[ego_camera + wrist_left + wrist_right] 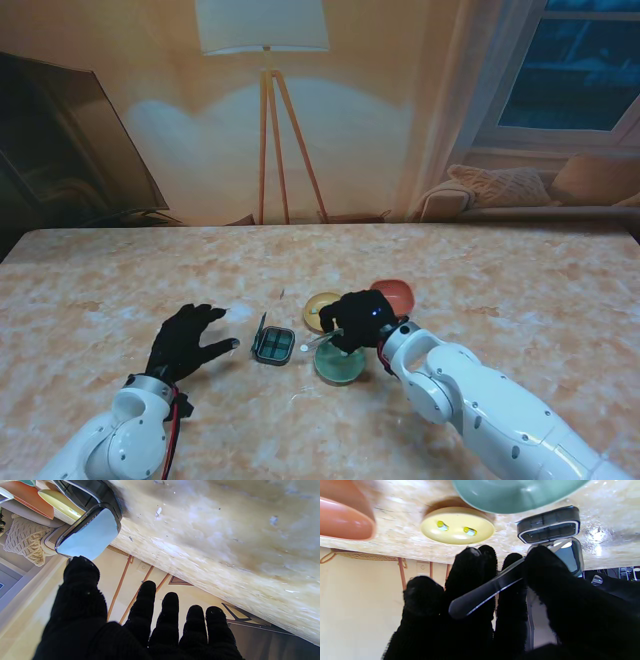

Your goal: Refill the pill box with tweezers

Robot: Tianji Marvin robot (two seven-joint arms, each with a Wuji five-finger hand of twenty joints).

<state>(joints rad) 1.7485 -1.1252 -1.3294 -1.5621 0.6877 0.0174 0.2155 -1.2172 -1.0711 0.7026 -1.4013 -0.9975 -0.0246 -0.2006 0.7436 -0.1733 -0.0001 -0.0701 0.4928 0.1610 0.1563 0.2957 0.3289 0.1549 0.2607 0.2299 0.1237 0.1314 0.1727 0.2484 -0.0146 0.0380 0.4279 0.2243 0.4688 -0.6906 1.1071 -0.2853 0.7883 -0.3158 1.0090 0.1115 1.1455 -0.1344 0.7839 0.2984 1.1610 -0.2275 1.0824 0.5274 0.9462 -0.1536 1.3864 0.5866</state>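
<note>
Mottled marble table (90,280) | right hand (355,320) pinching smooth clear plastic tweezers (490,590) | left hand (188,340) released, fingers splayed

Tweezers (485,591) tips visible past thumb, holding a white pill.

The pill box (273,346) lies open near the table's (520,270) middle, its lid (260,330) raised on its left side. Right of it sit three dishes close together: one (340,364) nearest me, one (320,309) behind it holding two capsules (470,531), and one (394,296) farthest right.
</note>
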